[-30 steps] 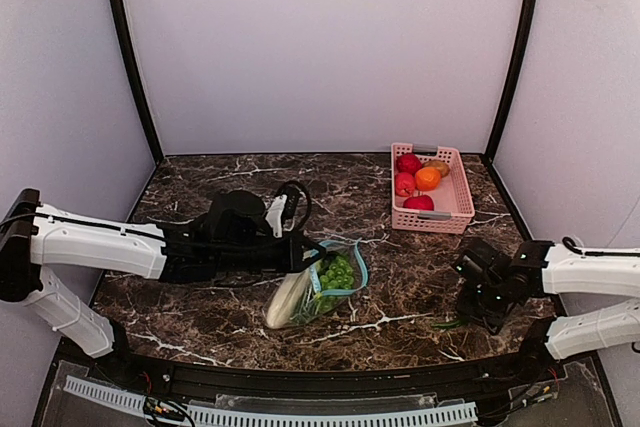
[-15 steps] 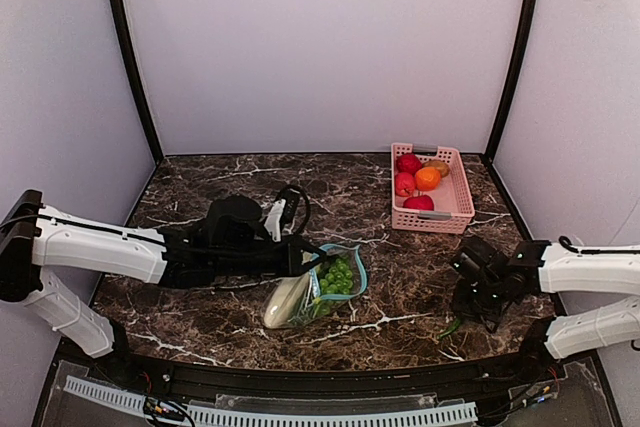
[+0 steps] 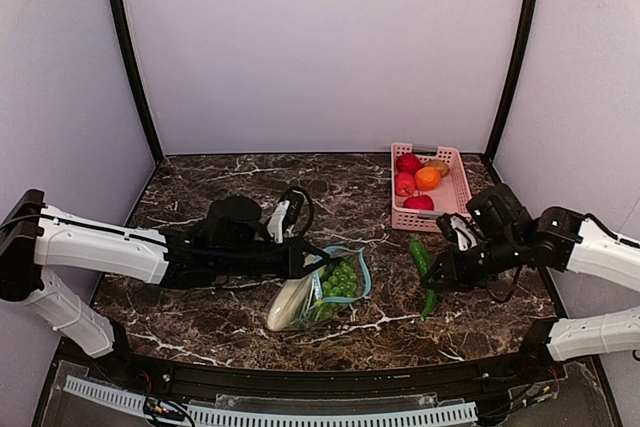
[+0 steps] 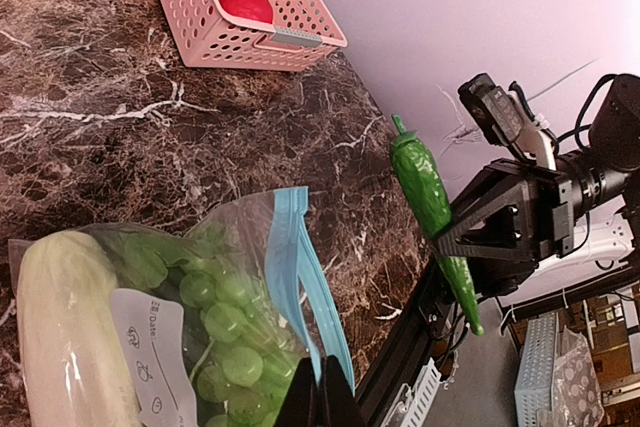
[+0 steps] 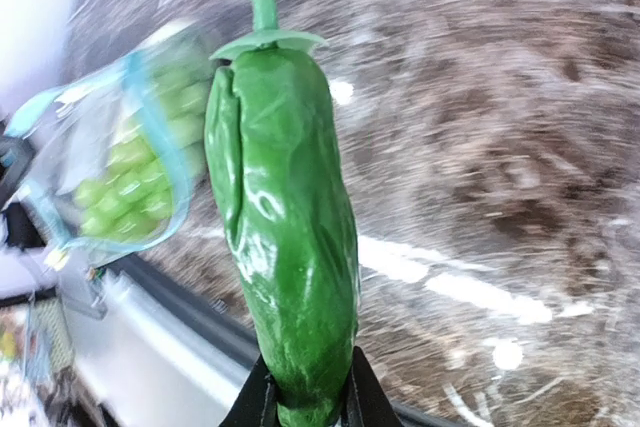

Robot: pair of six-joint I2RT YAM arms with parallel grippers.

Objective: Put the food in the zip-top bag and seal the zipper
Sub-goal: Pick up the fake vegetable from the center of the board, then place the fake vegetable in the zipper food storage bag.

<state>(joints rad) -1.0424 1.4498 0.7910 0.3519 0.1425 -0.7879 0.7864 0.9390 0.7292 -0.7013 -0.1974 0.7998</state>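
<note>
Dark marbled table point(image 3: 220, 177) is bearing the zip-top bag point(image 3: 322, 295), left hand point(image 3: 308, 263) pinching its mouth edge at centre, while right hand point(image 3: 434, 281) is clamping the pepper point(image 3: 420, 257) at lower right.

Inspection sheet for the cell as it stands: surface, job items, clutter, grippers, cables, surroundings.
Surface: dark marbled table with white veins.
Job's things: zip-top bag lies near the centre with its mouth open, holding the gourd and grapes. The pepper is outside the bag, in the air to its right.
Clutter: pink basket of red and orange toy fruit, back right.
Grippers: left gripper shut on the bag's teal zipper; right gripper shut on the pepper's middle.
Cables: black cable looped at the left wrist.
Surroundings: pale lilac walls, black corner posts.
</note>
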